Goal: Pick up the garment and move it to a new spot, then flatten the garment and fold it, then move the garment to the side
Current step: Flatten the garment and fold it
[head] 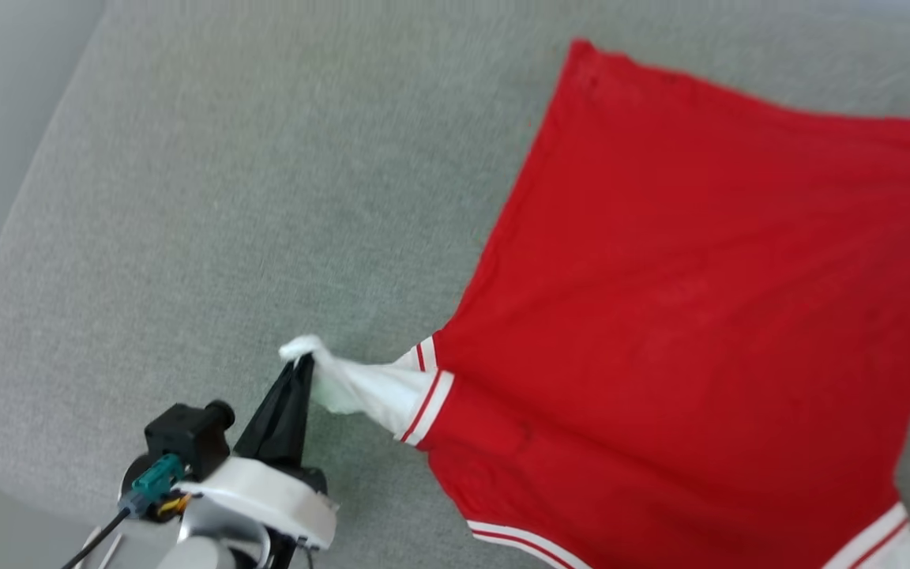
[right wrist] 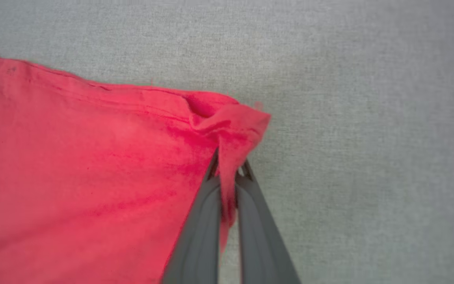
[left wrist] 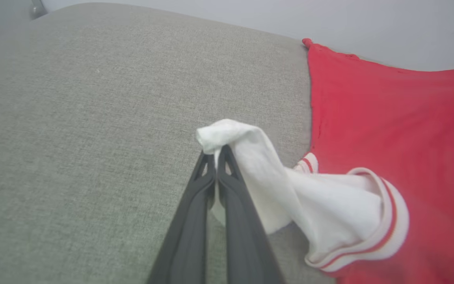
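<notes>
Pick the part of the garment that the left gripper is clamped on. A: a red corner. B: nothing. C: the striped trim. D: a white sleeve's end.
D: the left wrist view shows the left gripper shut on the bunched end of the white sleeve of the garment.

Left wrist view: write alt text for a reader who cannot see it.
The left gripper has its two dark fingers shut on the tip of the garment's white sleeve. The sleeve runs bunched from there to the red garment, which lies spread on a grey fabric surface.
</notes>
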Tool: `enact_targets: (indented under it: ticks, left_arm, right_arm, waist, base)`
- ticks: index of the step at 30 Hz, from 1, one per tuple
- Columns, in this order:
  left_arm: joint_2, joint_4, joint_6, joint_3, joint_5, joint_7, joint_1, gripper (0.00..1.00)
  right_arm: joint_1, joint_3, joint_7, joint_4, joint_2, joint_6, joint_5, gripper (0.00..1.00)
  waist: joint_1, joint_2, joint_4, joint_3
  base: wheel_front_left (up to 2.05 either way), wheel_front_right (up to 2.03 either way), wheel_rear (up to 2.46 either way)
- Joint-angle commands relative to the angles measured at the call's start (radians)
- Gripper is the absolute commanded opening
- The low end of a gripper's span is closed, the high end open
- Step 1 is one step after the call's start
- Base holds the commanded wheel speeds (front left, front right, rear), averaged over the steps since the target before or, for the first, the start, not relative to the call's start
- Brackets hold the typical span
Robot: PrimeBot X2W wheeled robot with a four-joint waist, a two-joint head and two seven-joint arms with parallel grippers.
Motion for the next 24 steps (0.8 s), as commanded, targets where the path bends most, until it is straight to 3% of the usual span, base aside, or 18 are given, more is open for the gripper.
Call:
enact_targets:
  ticks: [1, 4, 12, 15, 16, 22, 23, 24]
  left_arm:
    - [0.01, 0.007, 0.013, 0.009, -0.007, 0.003, 0.029, 0.0]
    - [0.019, 0.01, 0.022, 0.017, -0.014, 0.007, 0.052, 0.0]
    - [0.064, -0.008, 0.074, 0.066, -0.047, 0.032, 0.177, 0.0]
    - [0.078, -0.02, 0.083, 0.075, -0.054, 0.043, 0.204, 0.0]
    - [0.078, -0.02, 0.083, 0.075, -0.054, 0.043, 0.204, 0.0]
    - [0.098, -0.038, 0.094, 0.076, -0.055, 0.066, 0.224, 0.0]
    - [0.103, -0.039, 0.101, 0.075, -0.047, 0.072, 0.226, 0.0]
    - [0.104, -0.042, 0.104, 0.076, -0.047, 0.075, 0.227, 0.0]
  right_arm:
    - [0.059, 0.043, 0.008, -0.032, -0.021, 0.0, 0.026, 0.0]
    - [0.113, 0.088, 0.024, -0.086, -0.045, 0.0, 0.058, 0.0]
    - [0.592, 0.204, 0.158, -0.391, -0.113, 0.0, 0.202, 0.0]
    - [0.783, 0.198, 0.2, -0.471, -0.09, 0.0, 0.229, 0.0]
    - [0.783, 0.198, 0.2, -0.471, -0.09, 0.0, 0.229, 0.0]
    - [1.045, 0.159, 0.204, -0.558, 0.013, 0.0, 0.271, 0.0]
    - [1.067, 0.151, 0.204, -0.558, 0.038, -0.001, 0.281, 0.35]
    - [1.079, 0.142, 0.194, -0.564, 0.057, 0.0, 0.285, 1.0]
  waist:
    - [-0.0001, -0.0001, -0.061, -0.098]
    - [-0.0001, -0.0001, -0.089, -0.139]
    - [-0.0001, -0.0001, -0.237, -0.279]
    - [-0.0001, -0.0001, -0.269, -0.292]
    - [-0.0001, -0.0001, -0.269, -0.292]
    - [-0.0001, -0.0001, -0.306, -0.293]
    - [-0.0001, -0.0001, -0.311, -0.292]
    - [-0.0001, -0.0001, -0.316, -0.292]
  base:
    - [0.0, 0.0, 0.0]
    - [0.0, 0.0, 0.0]
    - [0.0, 0.0, 0.0]
    - [0.0, 0.0, 0.0]
    - [0.0, 0.0, 0.0]
    - [0.0, 0.0, 0.0]
    - [0.0, 0.0, 0.0]
    - [0.0, 0.0, 0.0]
